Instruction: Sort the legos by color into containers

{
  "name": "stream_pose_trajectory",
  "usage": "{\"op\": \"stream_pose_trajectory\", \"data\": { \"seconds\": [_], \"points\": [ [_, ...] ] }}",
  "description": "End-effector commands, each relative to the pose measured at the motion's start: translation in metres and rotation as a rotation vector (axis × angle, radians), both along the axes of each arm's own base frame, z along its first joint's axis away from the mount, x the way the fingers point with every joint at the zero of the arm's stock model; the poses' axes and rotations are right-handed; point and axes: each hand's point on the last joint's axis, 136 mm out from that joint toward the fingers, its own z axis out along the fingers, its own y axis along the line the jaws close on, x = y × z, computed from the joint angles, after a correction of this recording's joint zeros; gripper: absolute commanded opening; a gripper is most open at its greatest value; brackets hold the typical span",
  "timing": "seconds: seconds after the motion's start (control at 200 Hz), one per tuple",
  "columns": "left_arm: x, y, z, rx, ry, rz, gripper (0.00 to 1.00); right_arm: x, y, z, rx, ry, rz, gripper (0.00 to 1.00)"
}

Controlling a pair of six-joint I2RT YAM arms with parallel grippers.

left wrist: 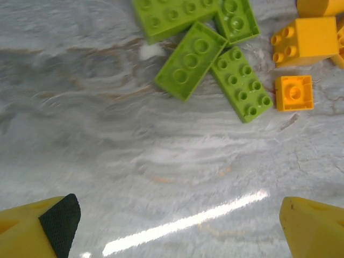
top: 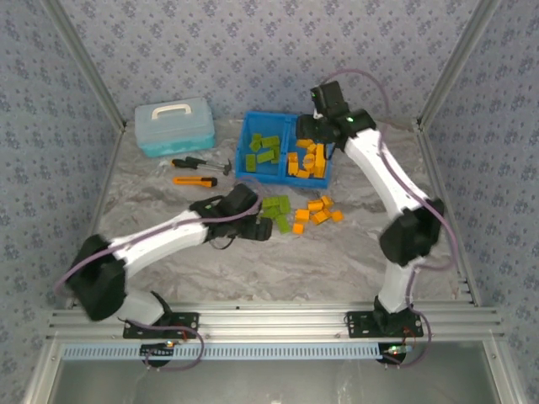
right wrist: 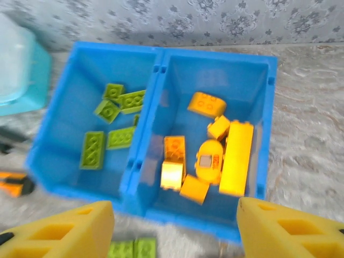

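On the worktop seen from above, the left tool point(top: 261, 225) sat beside loose green legos point(top: 278, 209), the right tool point(top: 313, 128) over the blue bin point(top: 242, 156); the left wrist showed wide, empty fingers point(left wrist: 32, 231) that should straddle one green brick point(left wrist: 191, 60) squarely; the right wrist's fingers point(right wrist: 279, 231) stood parted, empty, above orange bricks point(right wrist: 236, 156).

In the left wrist view, a green lego point(left wrist: 172, 19) is cut off by the top edge, and an orange lego point(left wrist: 322, 6) by the corner. In the right wrist view, the light-blue case point(right wrist: 19, 70) is blurred and cropped.
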Motion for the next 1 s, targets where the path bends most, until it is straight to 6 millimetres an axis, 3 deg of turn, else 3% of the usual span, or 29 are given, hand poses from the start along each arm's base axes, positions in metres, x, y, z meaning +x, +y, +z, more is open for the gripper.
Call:
{"op": "stream_pose_trajectory", "data": {
  "seconds": [0.0, 0.075, 0.18, 0.375, 0.52, 0.754, 0.994],
  "points": [
    [0.018, -0.032, 0.002, 0.051, -0.038, -0.098, 0.97, -0.046, 0.005, 0.024, 0.082, -0.057, 0.060, 0.71],
    [0.030, -0.043, -0.013, 0.082, -0.039, -0.097, 0.97, -0.076, -0.005, 0.018, 0.089, -0.039, 0.055, 0.78],
    [0.048, -0.042, -0.030, 0.182, -0.074, -0.094, 0.91, -0.110, -0.020, 0.008, 0.096, -0.025, 0.039, 0.85],
    [0.066, -0.041, -0.052, 0.264, -0.082, -0.146, 0.71, -0.143, -0.052, -0.019, 0.048, 0.029, -0.023, 0.90],
    [0.078, -0.035, -0.058, 0.316, -0.094, -0.144, 0.65, -0.151, -0.055, -0.032, 0.049, 0.067, -0.030, 0.91],
    [0.080, -0.034, -0.076, 0.351, -0.070, -0.160, 0.45, -0.150, -0.050, -0.030, 0.071, 0.070, -0.022, 0.92],
    [0.076, -0.033, -0.095, 0.351, -0.024, -0.175, 0.46, -0.151, -0.051, -0.030, 0.067, 0.076, -0.028, 0.92]
  ]
}}
